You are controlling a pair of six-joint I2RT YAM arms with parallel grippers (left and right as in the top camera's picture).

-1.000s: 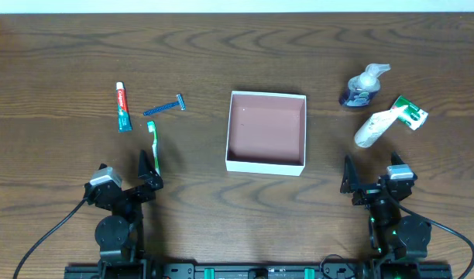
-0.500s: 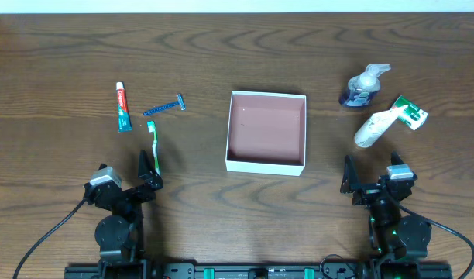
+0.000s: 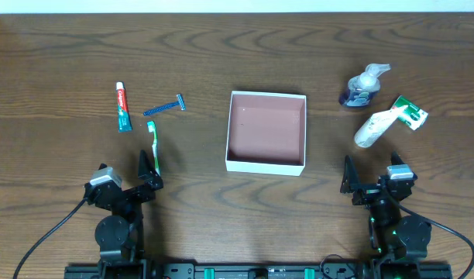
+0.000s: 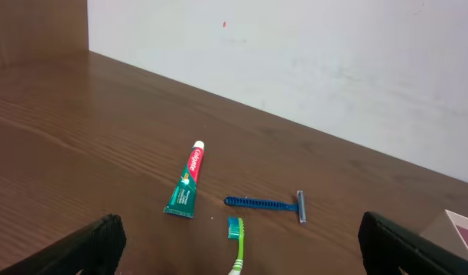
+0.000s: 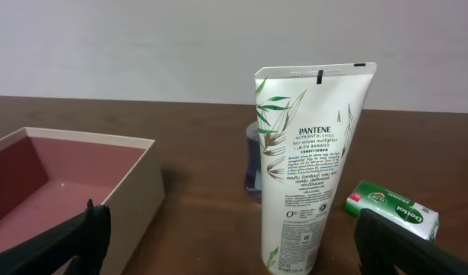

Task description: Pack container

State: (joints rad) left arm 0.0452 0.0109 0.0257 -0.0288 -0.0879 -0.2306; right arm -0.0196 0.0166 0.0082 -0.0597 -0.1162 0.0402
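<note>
The container point(image 3: 266, 162), a white-walled square box with a pinkish-brown floor, sits empty at the table's centre; its corner shows in the right wrist view point(image 5: 134, 183). A toothpaste tube point(image 3: 122, 107), blue razor point(image 3: 165, 108) and green toothbrush point(image 3: 153, 141) lie left of it, also in the left wrist view point(image 4: 185, 189), point(image 4: 266, 204), point(image 4: 237, 244). A white Pantene tube point(image 3: 374, 128), green soap box point(image 3: 411, 111) and blue pump bottle point(image 3: 362, 85) lie right. My left gripper point(image 3: 128, 178) is open in front of the toothbrush. My right gripper point(image 3: 372, 180) is open near the Pantene tube point(image 5: 310, 160).
The dark wooden table point(image 3: 245, 54) runs to a white wall at the back. The soap box point(image 5: 392, 206) lies right of the Pantene tube in the right wrist view. The arm bases stand at the table's front edge.
</note>
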